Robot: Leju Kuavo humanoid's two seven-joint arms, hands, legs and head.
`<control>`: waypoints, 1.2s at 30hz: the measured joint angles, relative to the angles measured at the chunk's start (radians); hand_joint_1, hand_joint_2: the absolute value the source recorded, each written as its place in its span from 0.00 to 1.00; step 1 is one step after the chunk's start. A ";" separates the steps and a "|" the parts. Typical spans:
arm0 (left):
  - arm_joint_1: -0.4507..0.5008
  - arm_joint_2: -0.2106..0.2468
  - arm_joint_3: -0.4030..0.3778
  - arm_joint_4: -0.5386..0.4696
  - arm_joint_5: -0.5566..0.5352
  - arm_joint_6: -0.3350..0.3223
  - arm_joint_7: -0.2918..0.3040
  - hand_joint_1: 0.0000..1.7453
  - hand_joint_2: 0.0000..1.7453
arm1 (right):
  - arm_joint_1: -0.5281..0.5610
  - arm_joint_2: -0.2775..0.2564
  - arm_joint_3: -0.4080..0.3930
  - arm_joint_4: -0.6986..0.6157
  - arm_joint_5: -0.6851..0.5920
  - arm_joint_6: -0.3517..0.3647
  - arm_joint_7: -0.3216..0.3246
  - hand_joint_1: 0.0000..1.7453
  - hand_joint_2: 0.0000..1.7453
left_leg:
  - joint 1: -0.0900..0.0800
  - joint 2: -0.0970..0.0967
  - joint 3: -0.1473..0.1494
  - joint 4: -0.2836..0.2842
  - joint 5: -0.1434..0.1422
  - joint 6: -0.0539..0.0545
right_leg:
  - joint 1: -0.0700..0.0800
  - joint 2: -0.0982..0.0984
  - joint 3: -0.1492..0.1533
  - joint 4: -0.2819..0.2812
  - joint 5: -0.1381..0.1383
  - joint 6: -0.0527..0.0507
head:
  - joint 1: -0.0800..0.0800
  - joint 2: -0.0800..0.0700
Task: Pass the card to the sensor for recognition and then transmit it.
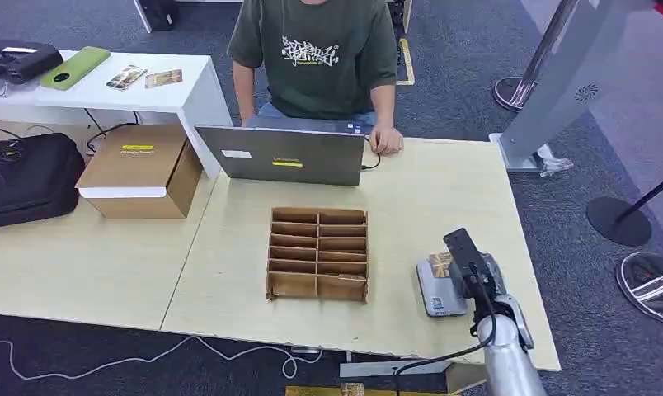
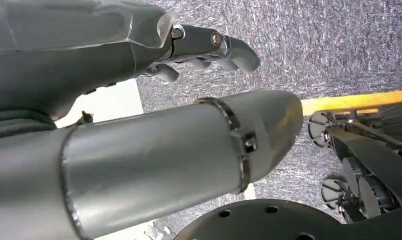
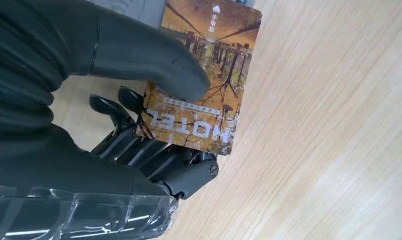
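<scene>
The right robot hand pinches the hotel card between thumb and fingers, holding it over the grey sensor on the counter. Recognition looks underway; passing it on remains. The left robot hand hangs empty, fingers extended.

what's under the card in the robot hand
The card, held by the right robot hand, hangs over the grey sensor; the sensor's top is only partly covered.
</scene>
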 joint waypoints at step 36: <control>-0.002 -0.024 0.000 0.000 0.036 0.010 -0.018 0.00 0.00 | 0.027 0.053 0.077 -0.254 0.676 -0.689 -0.051 1.00 1.00 | 0.000 0.000 -0.001 0.000 0.000 0.000 | 0.000 0.000 -0.001 0.000 0.000 0.000 | 0.000 0.000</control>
